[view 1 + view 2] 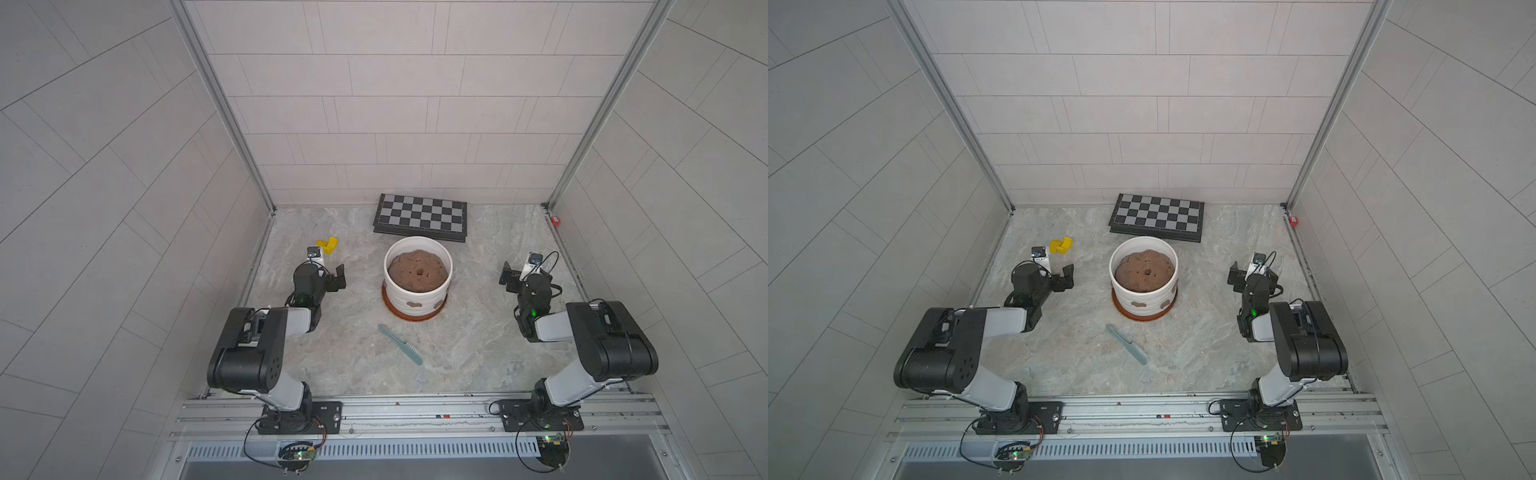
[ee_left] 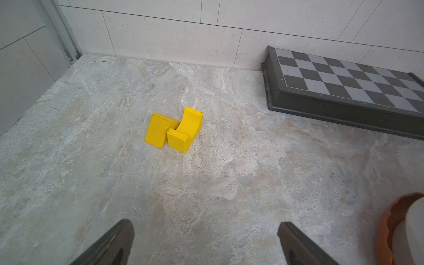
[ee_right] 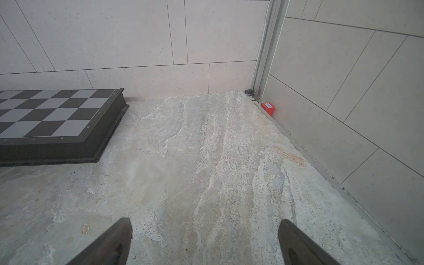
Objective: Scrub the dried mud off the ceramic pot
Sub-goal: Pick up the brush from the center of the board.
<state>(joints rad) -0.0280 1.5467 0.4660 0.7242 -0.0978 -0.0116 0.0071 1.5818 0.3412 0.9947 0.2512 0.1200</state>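
The ceramic pot, white and ribbed, stands mid-table on an orange saucer, filled with brown soil. Patches of dried mud stick to its near wall in both top views. A pale teal brush lies on the table in front of the pot. My left gripper hovers open to the pot's left, holding nothing. To the pot's right, my right gripper is open and empty too. In the left wrist view only an edge of the pot shows.
A chessboard lies against the back wall behind the pot. A yellow block sits at the back left, beyond the left gripper. A small red object sits at the right wall's base.
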